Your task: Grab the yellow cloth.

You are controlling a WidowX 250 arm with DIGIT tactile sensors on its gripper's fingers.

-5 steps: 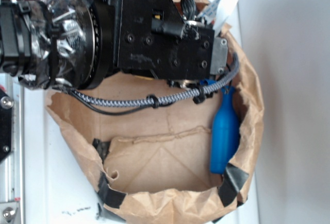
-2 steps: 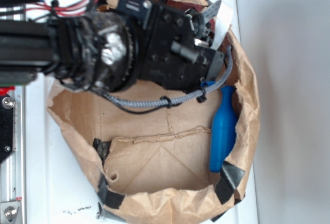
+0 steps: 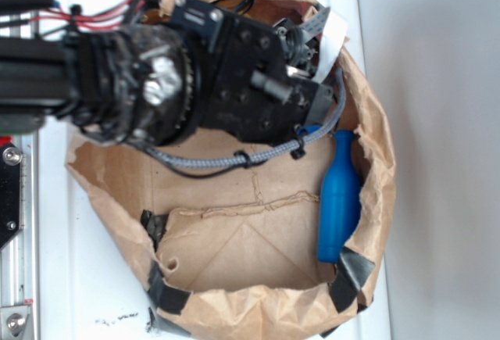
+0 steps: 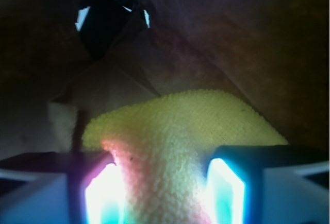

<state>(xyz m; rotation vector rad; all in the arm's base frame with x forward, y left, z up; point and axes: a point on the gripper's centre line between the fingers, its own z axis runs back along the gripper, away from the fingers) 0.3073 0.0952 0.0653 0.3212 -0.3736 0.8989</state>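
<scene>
White tabletop (image 3: 86, 293) carries a brown paper bag (image 3: 234, 309) with its top rolled down and black tape (image 3: 168, 297) at the folds. No brand, label or readable writing shows in either view.

Going left to right in the exterior view, the black arm (image 3: 31, 66) reaches in from the left of the bag, its wrist wrapped in shiny film. The gripper body hangs over the upper part of the bag's opening. A braided grey cable (image 3: 234, 158) loops below it. A blue bottle (image 3: 339, 199) lies against the bag's right inner wall, neck toward the gripper. The cloth is hidden under the arm in this view.

The wrist view looks down into the dim bag. The cloth (image 4: 180, 131), yellow and nubbly, lies on the bag's floor. It is wide toward the far wall and narrows into a tongue that runs toward the camera, so its visible length lies along the viewing direction. That tongue passes between the gripper (image 4: 165, 193) fingers (image 4: 100, 195), which stand apart, one on each side. Whether they press on the fabric or only flank it cannot be told.
</scene>
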